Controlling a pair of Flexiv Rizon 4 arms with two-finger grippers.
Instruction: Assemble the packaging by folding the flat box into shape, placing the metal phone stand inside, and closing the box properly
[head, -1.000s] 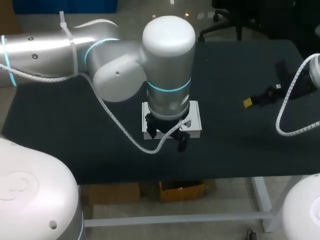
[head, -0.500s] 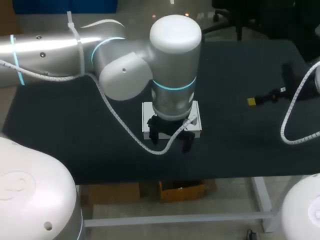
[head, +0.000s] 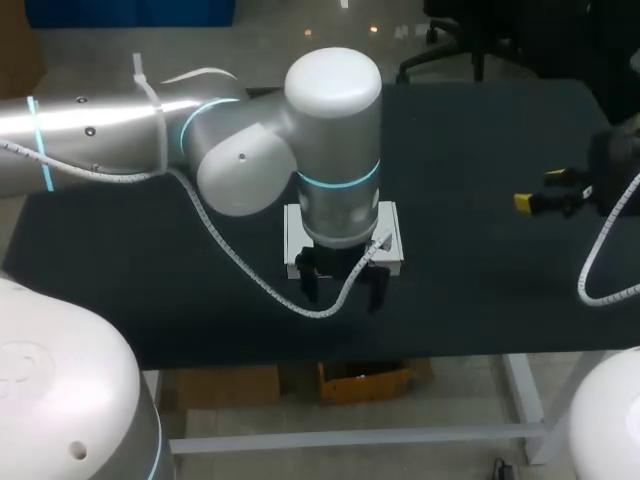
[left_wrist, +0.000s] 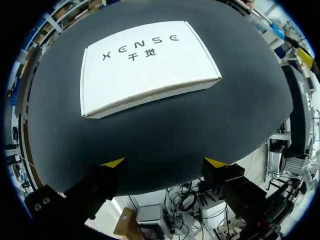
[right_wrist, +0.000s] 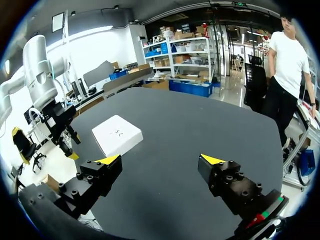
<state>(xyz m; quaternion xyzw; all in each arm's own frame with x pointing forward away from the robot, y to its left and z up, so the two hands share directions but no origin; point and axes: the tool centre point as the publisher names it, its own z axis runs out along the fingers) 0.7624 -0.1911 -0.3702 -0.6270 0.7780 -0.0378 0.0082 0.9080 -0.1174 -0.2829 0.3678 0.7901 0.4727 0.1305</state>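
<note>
**One box, two empty claws**

My left arm (head: 330, 130) comes in from the left of the frame. My left claw (left_wrist: 165, 162) hangs spread and empty by the near edge of the single white box (left_wrist: 145, 65), which lies closed and flat mid-frame on the dark table (head: 480, 290). At the right edge, my right claw (right_wrist: 160, 159) is also spread, grasping nothing, well apart from the box.

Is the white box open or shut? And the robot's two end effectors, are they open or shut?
White box: shut, lying flat on the table.
Left end effector: open, holding nothing, not touching the box.
Right end effector: open, holding nothing, well away from the box.
</note>
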